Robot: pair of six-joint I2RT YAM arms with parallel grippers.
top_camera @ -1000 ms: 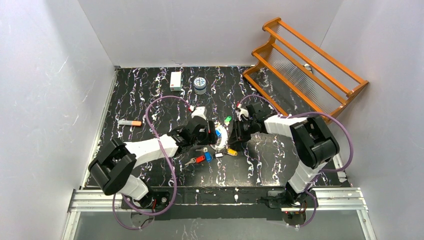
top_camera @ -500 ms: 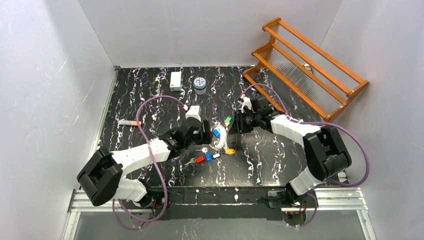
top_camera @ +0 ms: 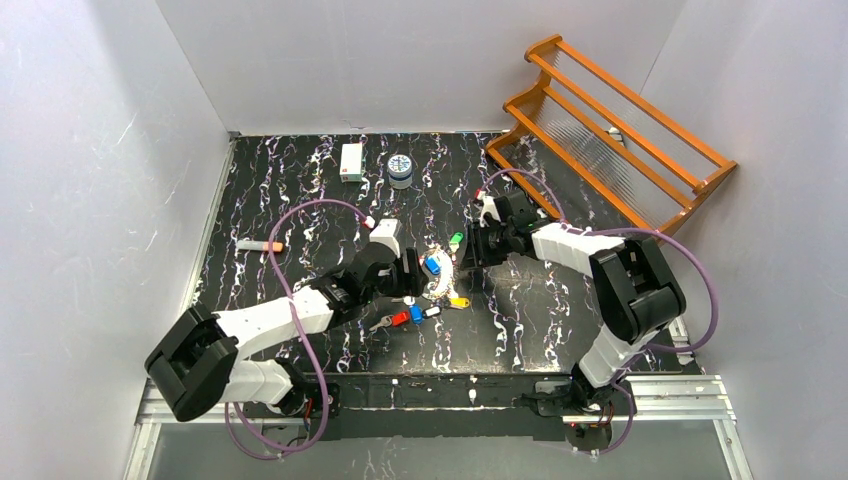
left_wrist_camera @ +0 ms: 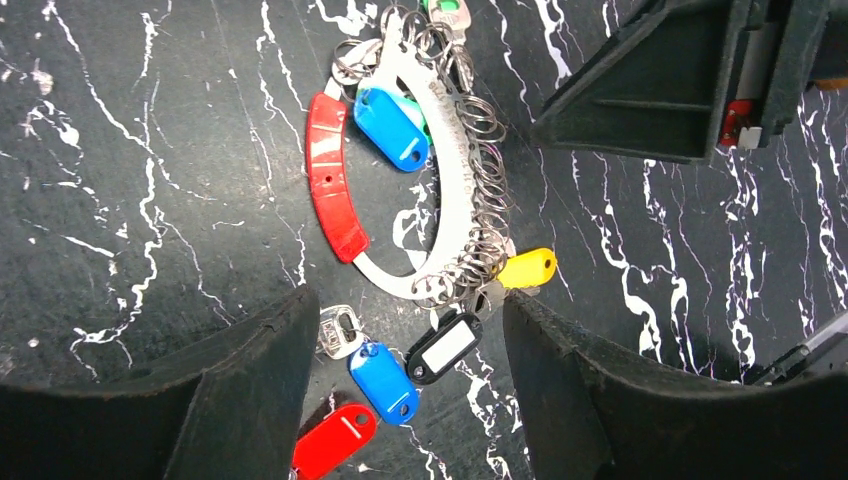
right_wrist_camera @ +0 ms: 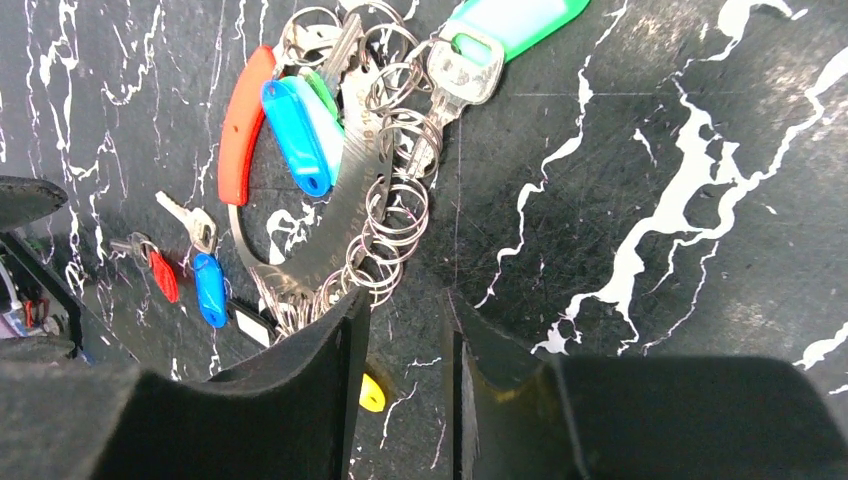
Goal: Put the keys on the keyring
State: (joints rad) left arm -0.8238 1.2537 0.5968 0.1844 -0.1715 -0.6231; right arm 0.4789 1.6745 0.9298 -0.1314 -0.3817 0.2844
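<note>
**Silver keyring lies between two parted claws**

Silver on black marble: the curved silver metal keyring [left_wrist_camera: 447,180], a crescent strip lined with split rings and backed by a red plastic arc, lies flat at the centre of the top view, on the black white-veined table [top_camera: 300,200]. A blue-tagged key [left_wrist_camera: 392,128] rests inside its curve, a yellow-tagged key [left_wrist_camera: 527,268] pokes out near its lower tip, and a green-tagged key [right_wrist_camera: 510,20] sits at its upper end.

The left gripper [left_wrist_camera: 408,310] fills the bottom of its wrist view with its jaws wide apart and clamped on nothing. Between them on the table lie the small loose keys [left_wrist_camera: 383,380], one tagged blue and one red, with a bare silver one beside them. A black-tagged key [left_wrist_camera: 445,347] is just beside the ring's tip.

The right gripper [right_wrist_camera: 404,300] hangs just beside the split rings, at the bottom centre of its view. Its jaws are a narrow slit apart with table and part of the yellow tag showing between them.

An orange wooden rack [top_camera: 620,130] leans at the upper right.
</note>
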